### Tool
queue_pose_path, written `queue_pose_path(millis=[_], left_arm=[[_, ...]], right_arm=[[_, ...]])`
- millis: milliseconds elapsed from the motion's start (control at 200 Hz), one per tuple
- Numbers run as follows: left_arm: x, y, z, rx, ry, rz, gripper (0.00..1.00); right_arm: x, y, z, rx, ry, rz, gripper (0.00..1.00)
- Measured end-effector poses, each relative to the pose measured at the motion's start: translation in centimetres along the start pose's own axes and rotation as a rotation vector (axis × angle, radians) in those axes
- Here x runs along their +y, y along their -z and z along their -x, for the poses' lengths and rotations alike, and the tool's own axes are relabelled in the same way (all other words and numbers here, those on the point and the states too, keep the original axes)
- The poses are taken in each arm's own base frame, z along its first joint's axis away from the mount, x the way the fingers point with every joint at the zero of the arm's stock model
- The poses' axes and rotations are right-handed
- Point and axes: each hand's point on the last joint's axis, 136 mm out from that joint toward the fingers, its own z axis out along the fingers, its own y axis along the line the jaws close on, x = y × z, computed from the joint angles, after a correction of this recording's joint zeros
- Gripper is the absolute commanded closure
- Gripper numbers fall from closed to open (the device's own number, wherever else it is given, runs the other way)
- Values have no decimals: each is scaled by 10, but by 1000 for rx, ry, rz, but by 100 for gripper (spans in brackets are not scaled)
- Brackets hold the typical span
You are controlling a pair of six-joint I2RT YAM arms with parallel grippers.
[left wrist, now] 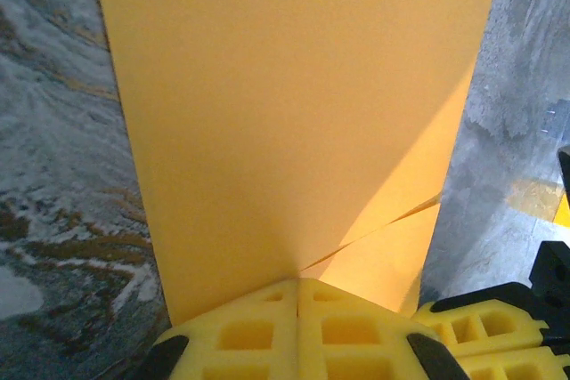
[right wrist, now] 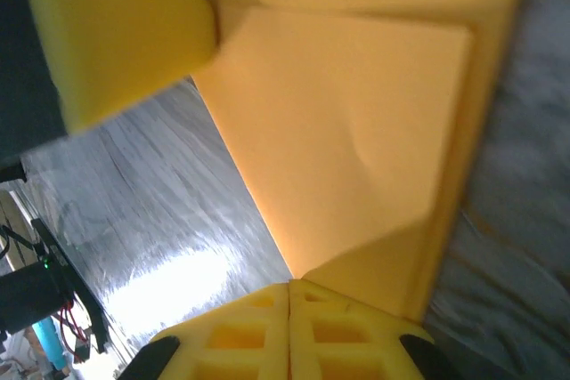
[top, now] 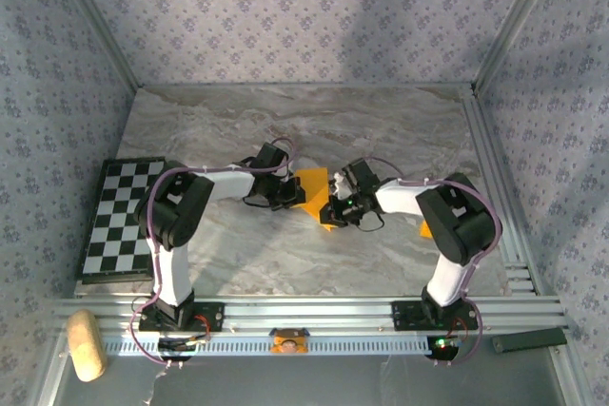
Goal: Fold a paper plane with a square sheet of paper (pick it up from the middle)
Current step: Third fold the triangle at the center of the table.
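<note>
The square sheet of paper [top: 313, 184], orange-yellow and partly folded into layered flaps, is held between both grippers near the middle of the marble table. My left gripper [top: 291, 193] is shut on its left side; in the left wrist view the sheet [left wrist: 294, 113] rises straight out of the closed yellow pads [left wrist: 298, 282], with a crease line running right. My right gripper [top: 333, 209] is shut on the lower right edge; the paper [right wrist: 356, 140] meets its closed fingertips [right wrist: 290, 285]. The left gripper's yellow finger [right wrist: 116, 33] shows at the upper left of the right wrist view.
A black-and-white chequered board [top: 119, 216] lies at the table's left edge. A tiny orange bit [top: 425, 228] sits by the right arm. A cork-coloured block [top: 84, 344] and a dark bar [top: 528, 339] lie below the front rail. Patterned walls close in three sides.
</note>
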Motion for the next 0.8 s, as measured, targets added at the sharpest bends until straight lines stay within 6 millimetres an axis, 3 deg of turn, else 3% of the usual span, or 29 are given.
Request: queue_pose_path(millis=[465,585,655,800], left_arm=[[0,0,0,1,-17,-1,100],[0,0,-1,3,-18,-2,100],[0,0,-1,3,-17,-2,100],[0,1,-5,-26,-3,-3,99]], right_arm=[[-20,24,-26,30,9,-13,91],[-8,32,-20,9,29,13,90],[0,35,-12,-8,49,21,83],[12,36,5,-58,76,-11,85]])
